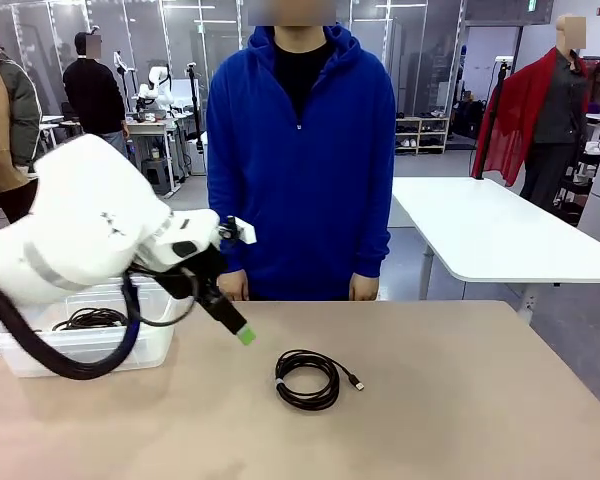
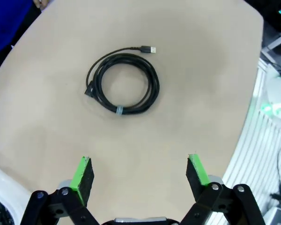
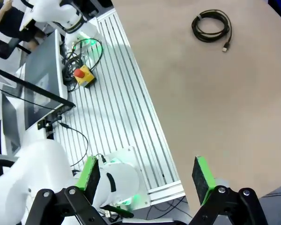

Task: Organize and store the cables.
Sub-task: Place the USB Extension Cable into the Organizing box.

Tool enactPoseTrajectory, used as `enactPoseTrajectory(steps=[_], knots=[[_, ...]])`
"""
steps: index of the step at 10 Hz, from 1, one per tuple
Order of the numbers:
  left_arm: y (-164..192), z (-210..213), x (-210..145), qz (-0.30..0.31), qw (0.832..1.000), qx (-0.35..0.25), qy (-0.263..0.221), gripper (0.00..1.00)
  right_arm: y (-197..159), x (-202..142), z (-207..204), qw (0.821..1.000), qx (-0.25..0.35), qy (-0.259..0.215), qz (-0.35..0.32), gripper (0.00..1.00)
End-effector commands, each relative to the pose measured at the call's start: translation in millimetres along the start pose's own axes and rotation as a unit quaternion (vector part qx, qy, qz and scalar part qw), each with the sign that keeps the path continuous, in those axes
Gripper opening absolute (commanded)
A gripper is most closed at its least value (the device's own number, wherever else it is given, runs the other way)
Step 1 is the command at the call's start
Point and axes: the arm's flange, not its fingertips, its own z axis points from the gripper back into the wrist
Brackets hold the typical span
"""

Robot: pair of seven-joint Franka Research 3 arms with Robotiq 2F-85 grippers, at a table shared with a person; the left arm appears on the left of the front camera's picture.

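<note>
At the table's [image 1: 460, 400] left edge stands a clear bin [image 1: 40, 350], and a dark coiled cable [image 1: 92, 319] already lies inside it, so part of the storing looks done. Just right of the bin, the left gripper [image 1: 246, 335] hangs over the tabletop with its jaws spread wide and nothing between them; the left wrist view shows its green pads [image 2: 83, 172] apart and a bare stretch of table between them and the coil. Further right of the bin, near the middle of the table, lies the loose cable [image 1: 307, 379], wound in a round coil, tied with a small pale strap, its USB plug [image 1: 356, 383] pointing away from the bin. A person stands at the far side, both hands resting at the table edge, clear of the coil. The right gripper [image 3: 147, 180] is also wide open and empty, hanging over the robot-side table edge, well away from the coil. What remains, as far as can be judged, is to grasp this coil and put it in the bin.
</note>
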Motion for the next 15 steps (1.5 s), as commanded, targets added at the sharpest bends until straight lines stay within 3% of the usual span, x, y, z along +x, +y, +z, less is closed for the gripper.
enactPoseTrajectory(steps=[1,3,5,10,11,15], knots=[[-0.7,-21.0,16.2,0.031,0.999,0.037,0.017,1.0,-1.4,-32.4,0.3,0.999,-0.017,-0.033,0.032,1.0],[-7.4,-35.1,21.0,0.086,0.994,0.044,0.05,1.0,-9.0,-61.6,-0.4,0.996,0.019,-0.055,0.061,1.0],[-11.4,-55.4,29.7,0.141,0.984,0.067,0.081,1.0,-8.5,-79.8,-12.3,0.996,0.013,-0.058,0.067,1.0],[7.7,-113.3,35.8,0.214,0.967,0.078,0.116,1.0,3.3,-107.8,-27.4,0.994,0.017,-0.054,0.098,1.0],[12.5,-118.1,34.6,0.224,0.963,0.083,0.122,1.0,-3.3,-96.6,-22.9,0.996,0.014,-0.057,0.072,1.0],[26.5,-140.9,39.5,0.258,0.954,0.087,0.128,1.0,-3.3,-96.6,-22.9,0.996,0.014,-0.057,0.072,1.0]])
